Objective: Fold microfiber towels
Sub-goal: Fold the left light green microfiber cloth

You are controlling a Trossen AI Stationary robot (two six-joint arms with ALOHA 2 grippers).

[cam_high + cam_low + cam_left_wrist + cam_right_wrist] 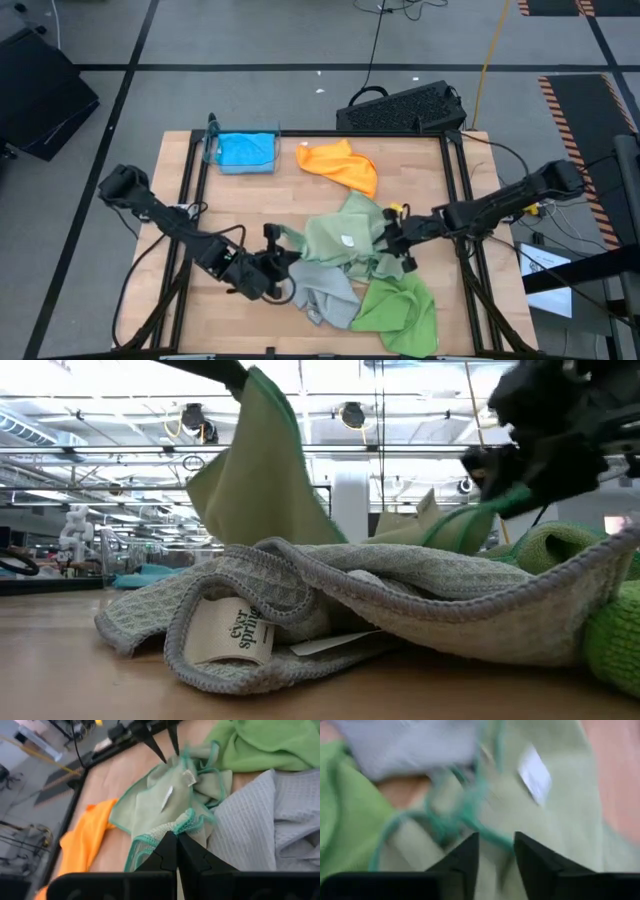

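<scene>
A pale sage green towel (345,232) with a teal hem lies bunched at mid-table, over a light grey towel (325,288) and beside a bright green towel (402,305). My left gripper (176,836) is shut on the sage towel's near-left part, which stands lifted (255,470) in the low view. At the towel's right side my right gripper (496,842) is open, with the teal hem (470,822) running up to the gap between its fingers. An orange towel (340,165) and a bright blue towel (245,150) lie at the far side. My left gripper pinches the sage towel's teal-hemmed edge (176,822) between its two shut fingers, coming slanting down from the table's left. That part is raised and the cloth hangs from it onto the pile. My right gripper stands over the hem; whether it touches the cloth cannot be told.
The blue towel sits inside a clear tray (212,150) at the far left corner. A black frame (460,200) runs along the table's sides. Bare wood (250,205) shows between the pile and the far towels.
</scene>
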